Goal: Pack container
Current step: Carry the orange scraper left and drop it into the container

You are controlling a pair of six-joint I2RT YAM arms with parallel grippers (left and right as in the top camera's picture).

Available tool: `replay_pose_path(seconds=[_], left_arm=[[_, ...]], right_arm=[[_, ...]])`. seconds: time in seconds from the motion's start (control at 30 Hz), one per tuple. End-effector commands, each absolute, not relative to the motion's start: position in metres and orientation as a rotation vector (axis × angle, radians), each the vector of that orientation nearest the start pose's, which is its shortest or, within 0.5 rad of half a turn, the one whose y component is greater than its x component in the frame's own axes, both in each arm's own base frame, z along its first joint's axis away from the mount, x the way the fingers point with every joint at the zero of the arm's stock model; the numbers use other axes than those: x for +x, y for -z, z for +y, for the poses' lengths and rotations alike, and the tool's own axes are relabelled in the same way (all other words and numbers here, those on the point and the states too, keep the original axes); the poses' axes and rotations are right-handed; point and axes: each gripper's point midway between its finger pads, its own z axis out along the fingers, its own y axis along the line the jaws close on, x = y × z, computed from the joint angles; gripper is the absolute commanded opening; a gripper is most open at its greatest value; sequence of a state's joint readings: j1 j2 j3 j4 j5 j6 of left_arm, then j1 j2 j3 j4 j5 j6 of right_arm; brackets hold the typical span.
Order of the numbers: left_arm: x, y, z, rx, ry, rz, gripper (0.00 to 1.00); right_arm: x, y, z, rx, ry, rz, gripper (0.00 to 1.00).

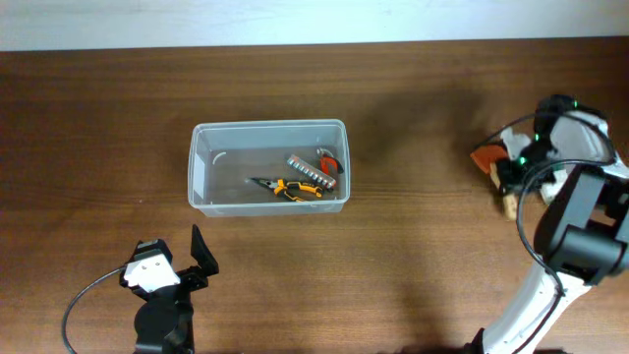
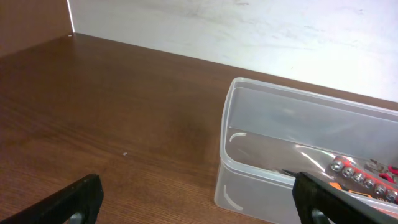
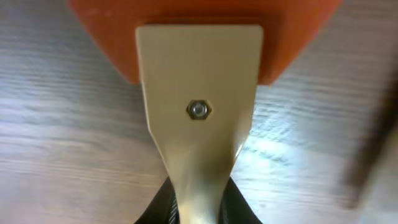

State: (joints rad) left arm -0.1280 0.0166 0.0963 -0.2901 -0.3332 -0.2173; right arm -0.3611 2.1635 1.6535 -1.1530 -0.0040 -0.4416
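My right jaws clamp just the narrow middle of the scraper's handle, so it could pivot and drop before reaching the container (image 1: 267, 125) ahead of my wide-open left jaws.

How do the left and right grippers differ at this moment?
The left gripper is open and empty, near the left end of the container. The right gripper is closed on the tan handle of the orange scraper, well right of the container. Both sit outside the container.

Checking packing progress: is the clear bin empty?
Not empty: the container holds yellow-handled pliers, a metal socket strip and an orange item.
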Motion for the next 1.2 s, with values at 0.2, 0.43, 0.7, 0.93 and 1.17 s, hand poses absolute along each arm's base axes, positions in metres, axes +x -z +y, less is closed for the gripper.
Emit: replay_pose_path(seconds=[0.2,0.43,0.7,0.93,1.17], left_arm=[[0.232,-0.147,0.027,-0.309,-0.054,1.743,0.99],[0.232,-0.147,0.027,-0.309,-0.055,1.743,0.99],[0.232,-0.147,0.027,-0.309,-0.054,1.743,0.99],[0.232,-0.147,0.027,-0.309,-0.054,1.743,0.99],[0.232,-0.147,0.027,-0.309,-0.054,1.743,0.99]], right_arm=[[0.495,-0.188,-0.059,-0.447,0.181,2.729,0.07],[0.508,-0.241,0.087,-0.825,0.119,2.469,0.04],[0.457,-0.237,0.226,-1.205,0.008,2.338,0.04],[0.406,-0.214,0.286,-1.427,-0.138,2.316,0.04],[0.374,-0.155,0.289,-1.666,-0.143,2.361,0.04]])
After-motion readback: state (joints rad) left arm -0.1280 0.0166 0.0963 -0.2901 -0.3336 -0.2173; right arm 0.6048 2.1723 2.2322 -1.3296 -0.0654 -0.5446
